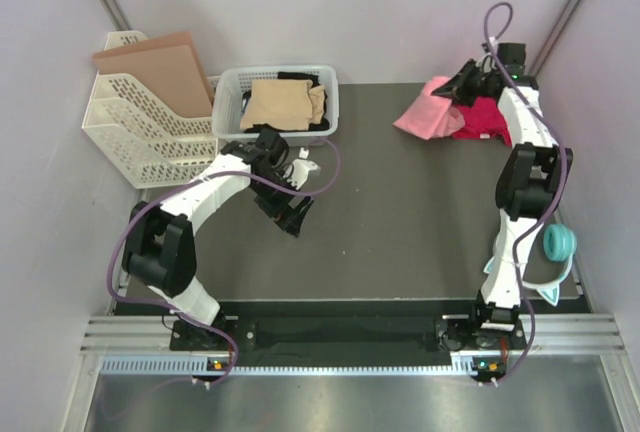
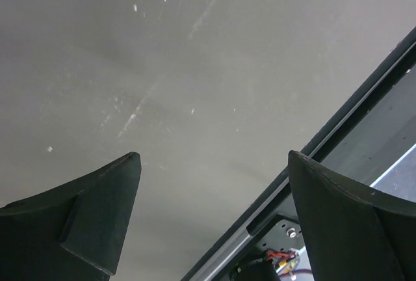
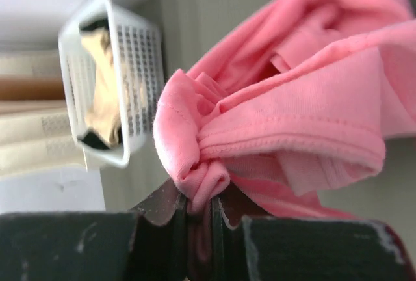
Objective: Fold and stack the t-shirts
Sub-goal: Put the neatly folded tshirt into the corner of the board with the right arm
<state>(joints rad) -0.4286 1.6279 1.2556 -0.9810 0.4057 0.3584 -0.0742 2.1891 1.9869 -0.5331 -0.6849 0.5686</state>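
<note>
- Table (image 1: 400,222) holds a white basket (image 1: 228,102) at far left, with a tan t-shirt (image 1: 285,104) over possibly a black one.
- Pink t-shirt (image 1: 425,117) hangs from the right gripper at far right, touching the magenta-red t-shirt (image 1: 487,120).
- Right gripper (image 3: 201,206) pinches a bunched fold of the pink t-shirt.
- Left gripper (image 2: 214,157) hangs over the table, jaws wide.

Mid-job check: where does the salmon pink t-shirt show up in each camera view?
Top external: pink t-shirt at upper right, beside the red t-shirt, with the right claw at its edge.
Left wrist: not in it; bare table, its edge rail and some wiring.
Right wrist: fills centre and right, a fold pinched in the shut claw.
Shared landmark: white basket, in the top and right wrist views.
</note>
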